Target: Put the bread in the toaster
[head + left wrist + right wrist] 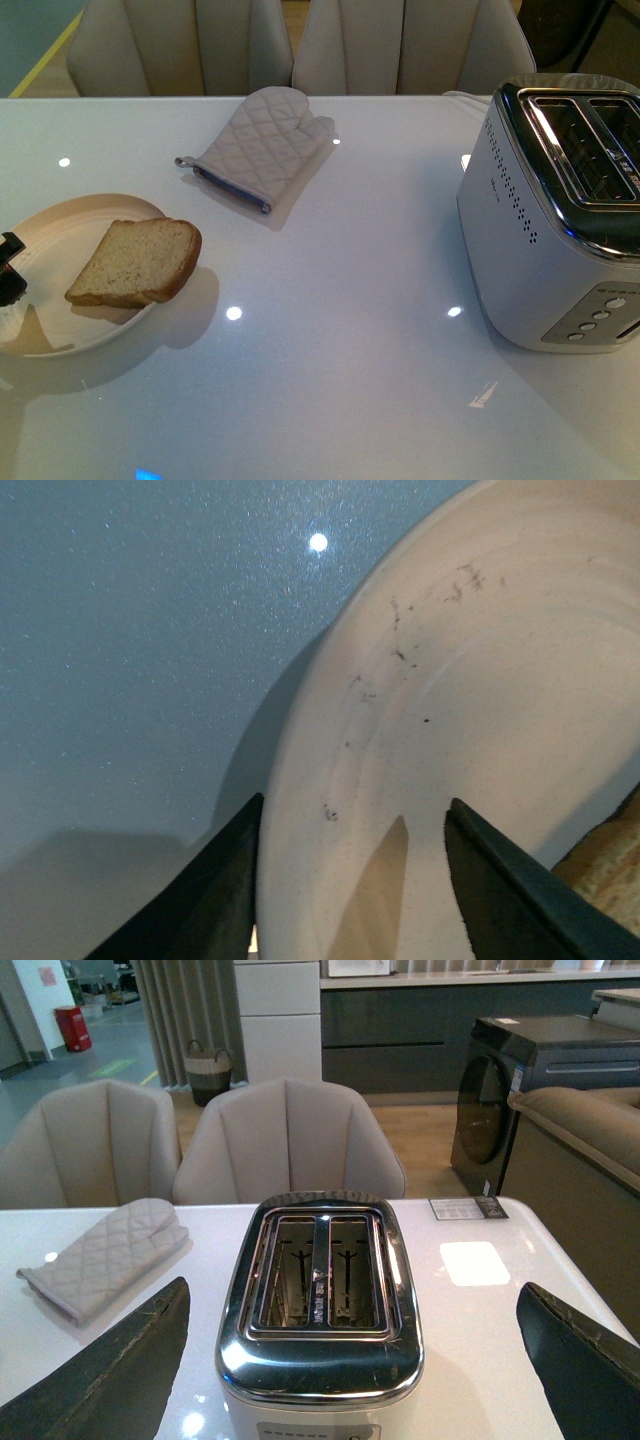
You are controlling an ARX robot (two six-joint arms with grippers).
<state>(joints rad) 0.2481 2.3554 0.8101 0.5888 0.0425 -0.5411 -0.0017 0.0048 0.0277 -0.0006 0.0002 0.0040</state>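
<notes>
A slice of bread lies flat on a cream plate at the table's left, its crust end overhanging the rim. My left gripper is closing low at the plate's edge, the rim between its fingers. A corner of the bread shows just beside one finger. Its black body shows at the front view's left edge. The toaster stands at the right with both slots empty. My right gripper is open, held above and in front of the toaster.
A quilted oven mitt lies at the table's back middle. Two beige chairs stand behind the table. A small card lies on the table beyond the toaster. Bare white tabletop separates plate and toaster.
</notes>
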